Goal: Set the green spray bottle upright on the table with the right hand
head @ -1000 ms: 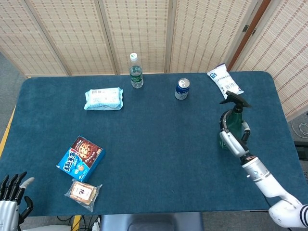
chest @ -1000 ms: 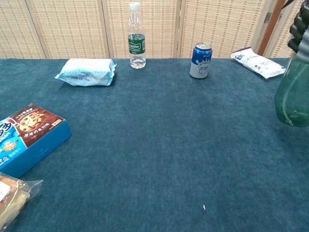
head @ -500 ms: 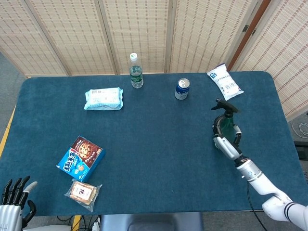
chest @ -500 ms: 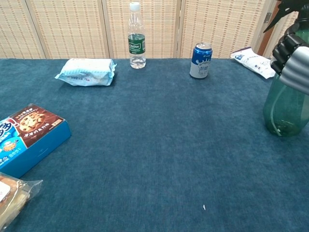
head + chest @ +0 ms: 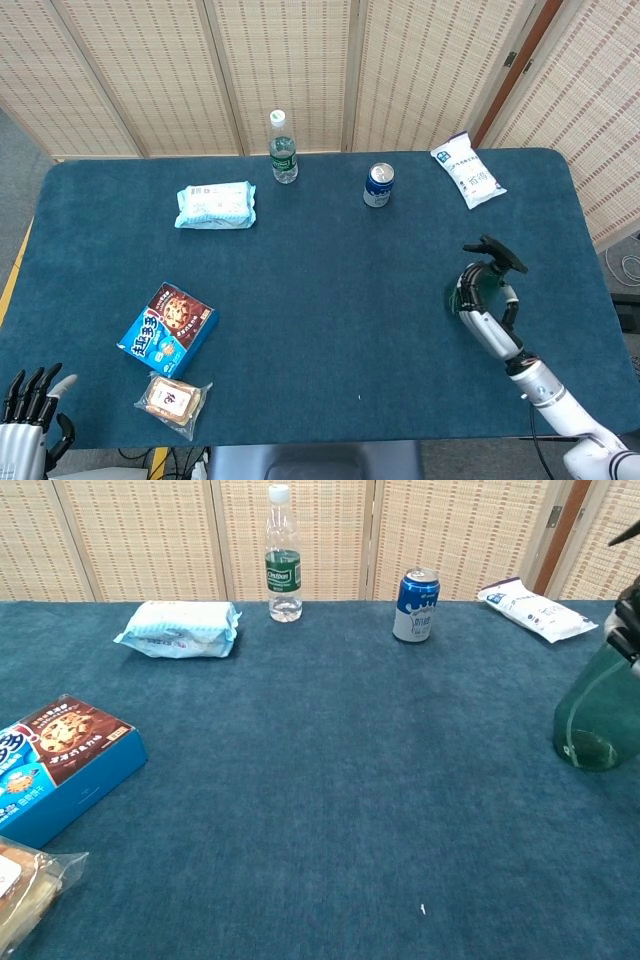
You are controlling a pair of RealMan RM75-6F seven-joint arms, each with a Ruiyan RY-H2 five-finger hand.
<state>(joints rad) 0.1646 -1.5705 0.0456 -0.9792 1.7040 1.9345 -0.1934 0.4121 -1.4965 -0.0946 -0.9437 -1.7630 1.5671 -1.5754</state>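
Observation:
The green spray bottle (image 5: 488, 268) is held tilted over the blue table (image 5: 330, 300) near its right side, its black spray head on top. My right hand (image 5: 487, 312) holds it, fingers wrapped around the body. In the chest view the translucent green bottle (image 5: 597, 715) leans, its base not flat on the cloth, and only a bit of the right hand (image 5: 628, 630) shows at the frame's edge by the bottle's neck. My left hand (image 5: 30, 405) hangs off the table's near left corner, fingers extended and holding nothing.
A blue can (image 5: 378, 185) and a white packet (image 5: 467, 170) lie at the back right. A water bottle (image 5: 283, 148) and a wipes pack (image 5: 216, 205) sit at the back left. A cookie box (image 5: 168, 328) and a wrapped snack (image 5: 173, 400) lie front left.
The right hand has carried the bottle nearer and slightly right over the table and lowered it; the bottle was raised a second ago and is now held tilted in the hand.

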